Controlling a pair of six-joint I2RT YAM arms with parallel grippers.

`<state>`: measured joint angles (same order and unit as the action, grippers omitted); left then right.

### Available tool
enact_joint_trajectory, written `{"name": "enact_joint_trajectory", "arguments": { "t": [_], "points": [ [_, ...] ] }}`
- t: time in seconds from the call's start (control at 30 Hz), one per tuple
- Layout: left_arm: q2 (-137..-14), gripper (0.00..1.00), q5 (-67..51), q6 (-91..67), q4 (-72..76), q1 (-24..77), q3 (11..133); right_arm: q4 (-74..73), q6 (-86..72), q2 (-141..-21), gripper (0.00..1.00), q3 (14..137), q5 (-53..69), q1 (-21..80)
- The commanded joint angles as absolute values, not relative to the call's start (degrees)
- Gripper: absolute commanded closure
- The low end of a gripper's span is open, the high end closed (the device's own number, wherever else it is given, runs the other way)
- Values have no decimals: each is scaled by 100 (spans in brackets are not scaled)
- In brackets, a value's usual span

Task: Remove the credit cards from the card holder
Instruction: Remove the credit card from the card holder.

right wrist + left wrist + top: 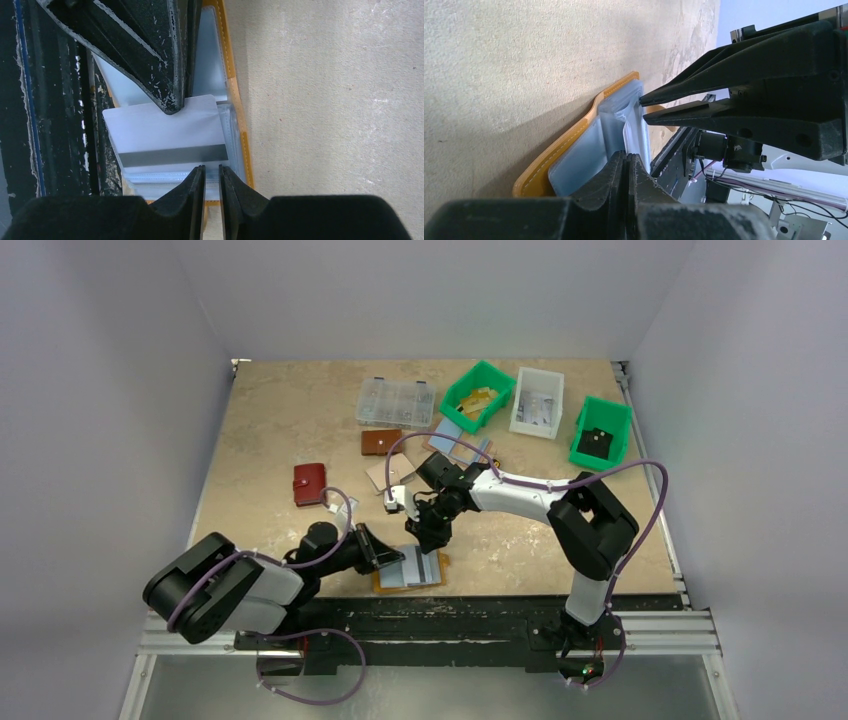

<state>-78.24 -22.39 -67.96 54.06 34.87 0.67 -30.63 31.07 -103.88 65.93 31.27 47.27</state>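
The mustard card holder lies open near the table's front edge, its pale blue sleeves facing up. A white credit card with a grey stripe sticks out of a sleeve toward the left. My left gripper is shut on that card's free edge, and its black fingertips meet on the card. My right gripper points down on the sleeve edges beside the card, jaws a narrow gap apart with nothing clamped between them. Its fingertips touch the sleeve stack.
A red wallet and a brown wallet lie farther back on the left. Behind them are a clear organiser box, two green bins, a white bin and loose flat blue pieces. The black rail borders the holder.
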Motion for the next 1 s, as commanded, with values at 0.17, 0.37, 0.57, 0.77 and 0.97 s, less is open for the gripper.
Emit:
{"name": "enact_joint_trajectory", "arguments": {
  "t": [0.17,0.37,0.57,0.77,0.97],
  "points": [
    [-5712,100,-1447,-6537,2834,3437,-483,-3360,3205,-10955,75,6400,2103,4755],
    [-3899,100,-785,-6260,234,3427,-47,-3364,3171,-10977,75,6415,2070,4750],
    [-3577,100,-844,-6135,-378,3428,185,-3513,3255,-10707,74,6489,2401,4740],
    [-3458,100,-541,-5685,-1164,3427,1007,-3564,3395,-10240,62,6447,2768,4636],
    [-3799,100,-513,-5457,-969,3428,1365,-3681,3516,-9910,58,6464,3108,4476]
  ]
}}
